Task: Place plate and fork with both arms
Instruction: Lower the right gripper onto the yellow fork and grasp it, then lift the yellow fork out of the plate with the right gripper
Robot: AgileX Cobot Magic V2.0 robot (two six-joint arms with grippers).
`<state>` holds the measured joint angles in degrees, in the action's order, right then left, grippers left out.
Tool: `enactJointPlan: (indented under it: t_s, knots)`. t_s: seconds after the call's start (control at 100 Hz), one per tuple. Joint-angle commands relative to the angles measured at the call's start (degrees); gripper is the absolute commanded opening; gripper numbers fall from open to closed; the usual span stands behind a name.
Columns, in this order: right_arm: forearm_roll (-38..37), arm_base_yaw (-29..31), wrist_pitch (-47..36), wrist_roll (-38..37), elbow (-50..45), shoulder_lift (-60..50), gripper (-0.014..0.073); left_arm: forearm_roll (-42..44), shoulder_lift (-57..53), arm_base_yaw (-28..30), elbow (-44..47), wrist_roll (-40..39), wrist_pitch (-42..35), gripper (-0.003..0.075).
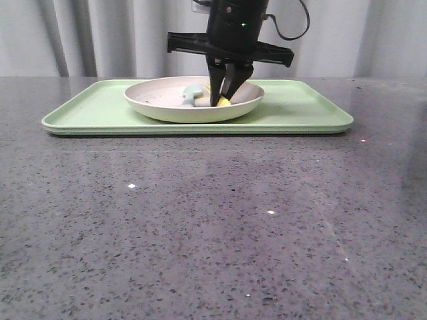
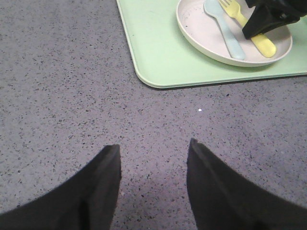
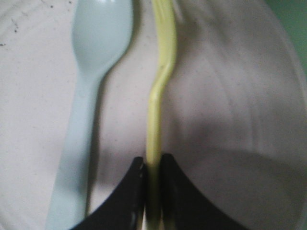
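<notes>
The cream plate (image 1: 163, 107) sits on the light green tray (image 1: 300, 113) at the back of the table. In it lie the yellow fork (image 2: 265, 45) and a pale blue spoon (image 2: 225, 33), side by side. My right gripper (image 1: 223, 99) reaches down into the plate and is shut on the fork's handle (image 3: 160, 86), with the tines pointing away from it; the spoon (image 3: 91, 72) lies just beside it on the plate (image 3: 230, 96). My left gripper (image 2: 154, 146) is open and empty, held well above the bare grey table, short of the tray's corner (image 2: 144, 76). It is out of the front view.
The grey speckled tabletop (image 1: 213, 220) stretches in front of the tray. Grey curtains (image 1: 100, 33) hang behind the table. The tray's raised rim (image 2: 158, 84) lies between my left gripper and the plate (image 2: 201, 36).
</notes>
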<state>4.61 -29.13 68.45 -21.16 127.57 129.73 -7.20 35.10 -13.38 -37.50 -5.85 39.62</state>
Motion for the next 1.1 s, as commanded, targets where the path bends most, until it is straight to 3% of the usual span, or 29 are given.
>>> enactJointPlan:
  t_s: [0.0,0.14,0.53,0.92,1.09]
  knots:
    - [0.32,0.18,-1.36,0.02,1.60,-3.39,0.0009,-0.81,0.08,0.03,-1.55,-0.49,-3.43,0.0321]
    - [0.32,0.18,-1.28,0.02,1.60,-3.48,-0.0070,-0.81,0.08,0.03,-1.55,-0.49,-3.43,0.0321]
    - [-3.25,1.17,-1.03,0.02,1.60,-10.13,-0.0067,-0.81,0.08,0.03,-1.55,-0.49,-3.43,0.0321]
    - [-5.31,8.95,8.32,2.29,1.54,-14.32,-0.0067,-0.81,0.08,0.03,-1.55,-0.49,-3.43,0.0321]
    - [-4.61,10.77,8.67,2.91,1.37,-14.32,-0.0067,-1.36,0.08,0.03,-1.55,-0.49,-3.43,0.0312]
